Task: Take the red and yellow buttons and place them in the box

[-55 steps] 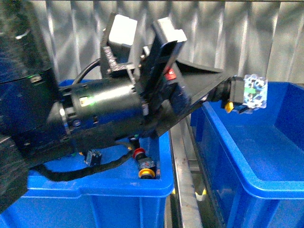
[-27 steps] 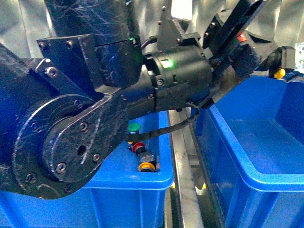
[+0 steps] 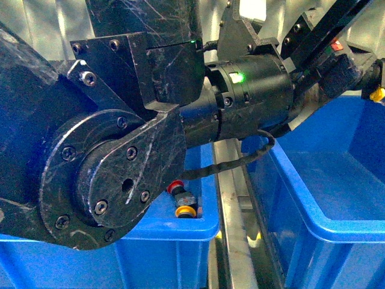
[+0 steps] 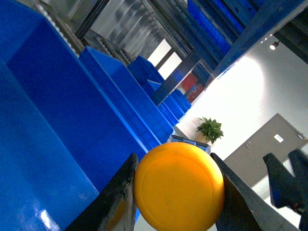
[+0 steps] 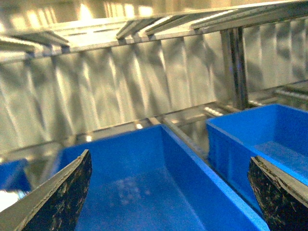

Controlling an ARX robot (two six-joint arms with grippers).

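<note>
the left arm (image 3: 108,162) fills most of the front view and reaches across to the right, over the box (image 3: 337,232), the big blue bin on the right side. at its far end, by the picture's right edge, a bit of yellow shows: the yellow button (image 3: 378,94), up in the air above the box and not touching it.

in the left wrist view the left tool (image 4: 173,168) is clamped on that yellow button (image 4: 179,187). its round cap sits tight between the two dark fingers (image 4: 118,202), one on each side. blue bin walls run behind it.

the right tool (image 5: 169,159) is spread wide, its two fingers (image 5: 62,197) far apart with nothing between them. it hangs over a blue bin (image 5: 144,192); which bin this is i cannot tell.

in the front view, the left bin (image 3: 180,227) stands just beside the box, with a metal rail (image 3: 231,241) between them. in its near right corner lie a red button (image 3: 175,187) and, just in front of it, a second yellow button (image 3: 185,211), close together. the arm hides the rest of that bin.
</note>
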